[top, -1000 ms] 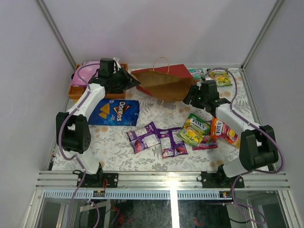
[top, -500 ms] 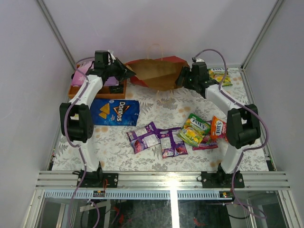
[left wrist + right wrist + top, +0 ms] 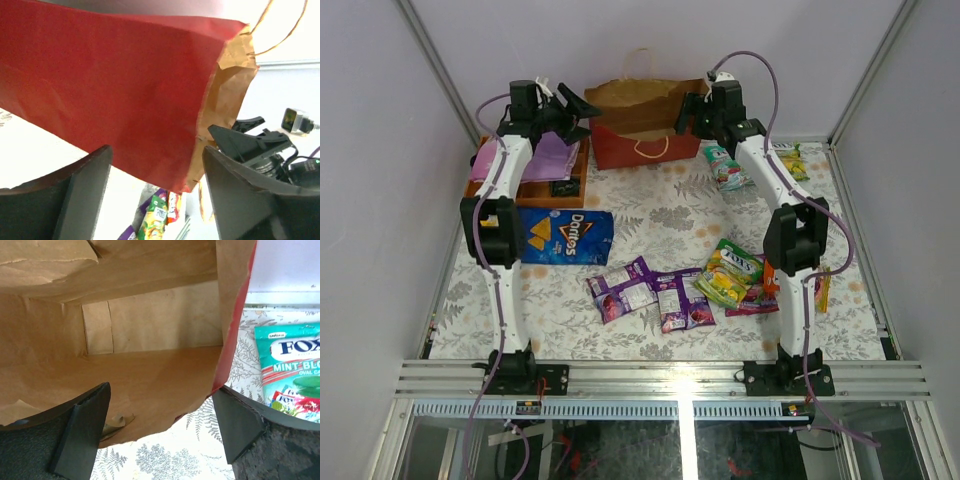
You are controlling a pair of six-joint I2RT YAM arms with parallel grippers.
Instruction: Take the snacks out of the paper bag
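The red paper bag [image 3: 640, 150] stands upright at 12 o'clock on the table with its mouth up. The pose seems meant to steady and check the bag, not to lift anything. The right wrist view looks straight down the brown inside and shows only bare paper, so I judge it emptied.

The snacks lie out on the tabletop. The blue Doritos bag [image 3: 565, 237] is toward 9 o'clock and two purple packets [image 3: 650, 292] sit near 6. A green Lay's packet [image 3: 730, 272] lies at about 4, with an orange one touching its right side. A mint packet [image 3: 724, 168] lies just beside the bag at 1 o'clock.

Both arms reach fully to the far edge, one at each upper corner of the bag. The left gripper [image 3: 156, 150] faces the red side wall with its fingers spread wide, clamping nothing. The right gripper [image 3: 160, 390] hangs over the mouth, equally wide, with the bag's red-edged rim between its fingers and unpinched.
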